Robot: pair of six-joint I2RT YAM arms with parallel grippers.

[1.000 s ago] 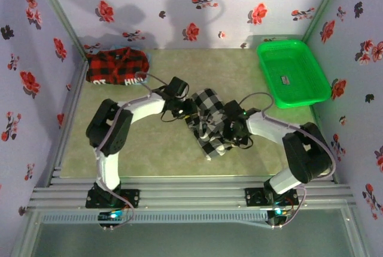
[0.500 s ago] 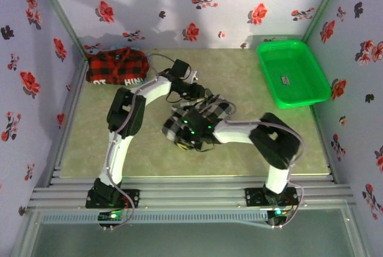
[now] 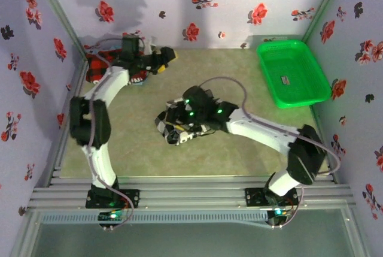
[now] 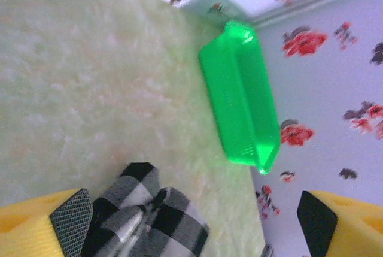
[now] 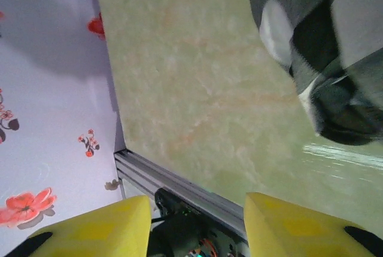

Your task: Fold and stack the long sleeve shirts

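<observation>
Top external view, big to small: table, green basket at far right, then 2 shirts. Red-and-black plaid shirt lies folded at far-left corner. Black-and-white checked shirt is a bunched lump mid-table, long axis approx left-right, not yet flat or folded.

Key relation: right arm reaches across to the checked lump, so it's the nearer one. Left gripper sits by the plaid shirt, well apart from the lump. My read: the next grab is the right arm's job, or the left must come back across first.

Right wrist cam adds what top can't: right gripper has fingers spread w/ bare table and the rail betw. them, nothing held. Checked cloth lies up and to one side of the fingers, not betw. them.

Left wrist cam: fingers wide apart, empty. Checked cloth and basket are seen beyond them across the table.
</observation>
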